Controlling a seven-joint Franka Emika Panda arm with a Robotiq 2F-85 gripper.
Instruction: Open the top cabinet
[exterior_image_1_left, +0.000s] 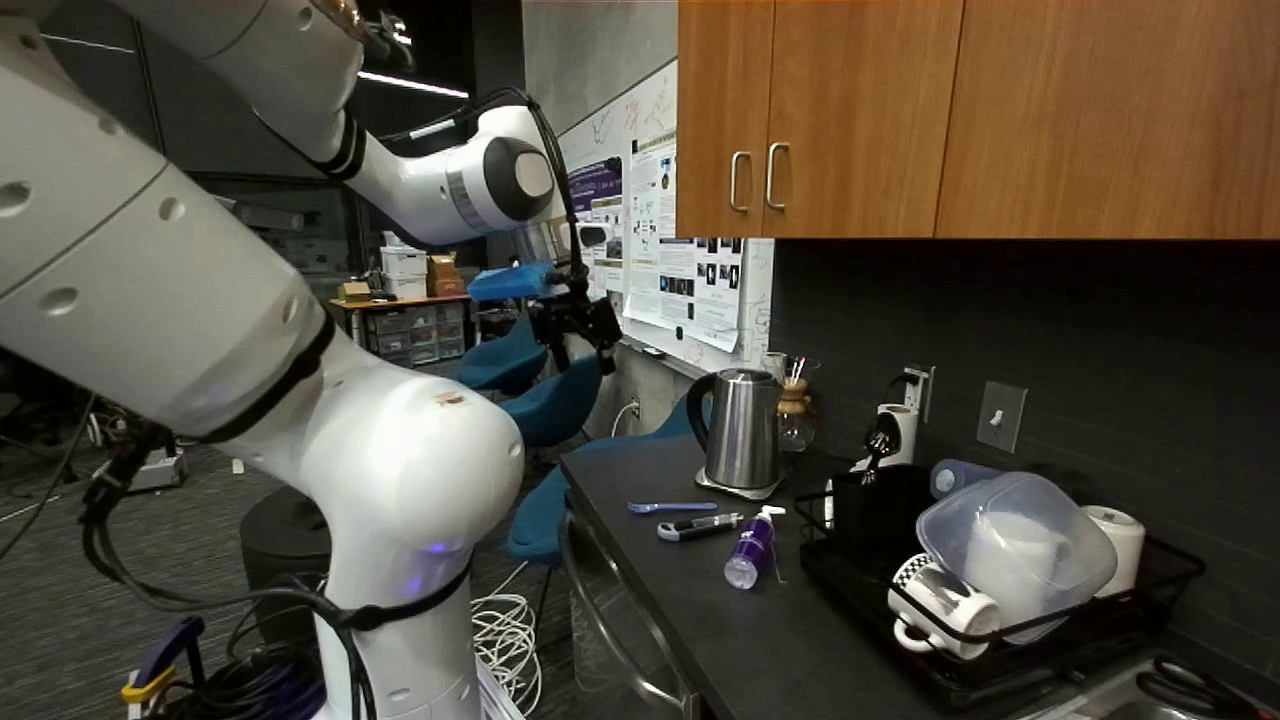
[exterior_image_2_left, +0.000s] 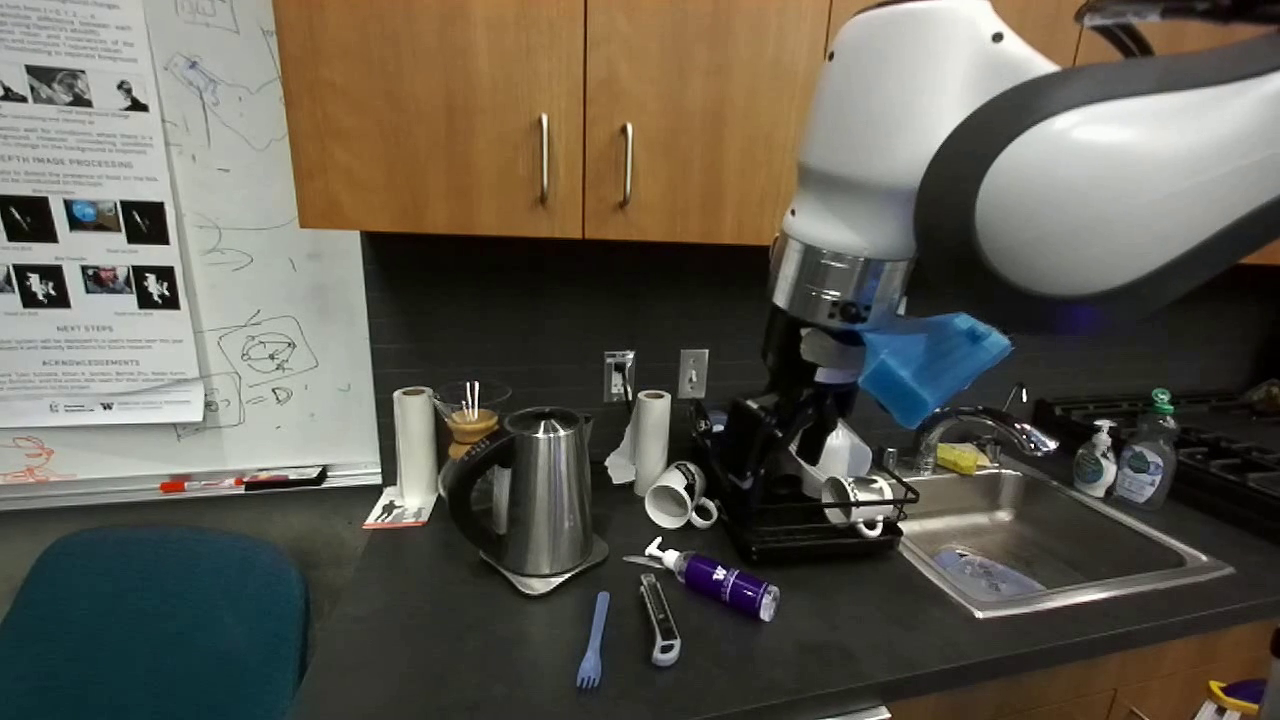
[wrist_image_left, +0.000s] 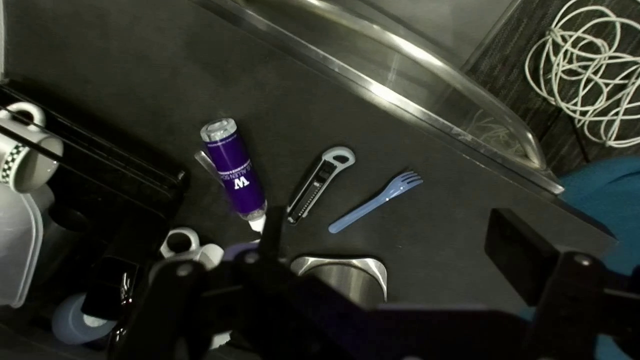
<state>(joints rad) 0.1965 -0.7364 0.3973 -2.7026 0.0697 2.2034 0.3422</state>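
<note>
The top cabinet is brown wood, on the wall above the counter, in both exterior views (exterior_image_1_left: 860, 110) (exterior_image_2_left: 430, 110). Its doors look shut. Two slim silver bar handles, the left (exterior_image_2_left: 544, 160) and right (exterior_image_2_left: 628, 165), hang side by side where two doors meet; they also show in an exterior view as the left (exterior_image_1_left: 735, 182) and right (exterior_image_1_left: 772, 176). My gripper (exterior_image_1_left: 585, 355) is below handle height and apart from the cabinet, pointing down. It also shows in an exterior view (exterior_image_2_left: 780, 465). In the wrist view my gripper (wrist_image_left: 397, 240) has its fingers wide apart with nothing between them. The cabinet is out of the wrist view.
Below on the dark counter (wrist_image_left: 430, 210) are a steel kettle (exterior_image_2_left: 548, 500), purple bottle (wrist_image_left: 240, 175), box cutter (wrist_image_left: 320, 185) and blue fork (wrist_image_left: 375, 202). A black dish rack (exterior_image_1_left: 960, 670) holds mugs and a plastic tub. A sink (exterior_image_2_left: 1060, 520) lies beyond the rack.
</note>
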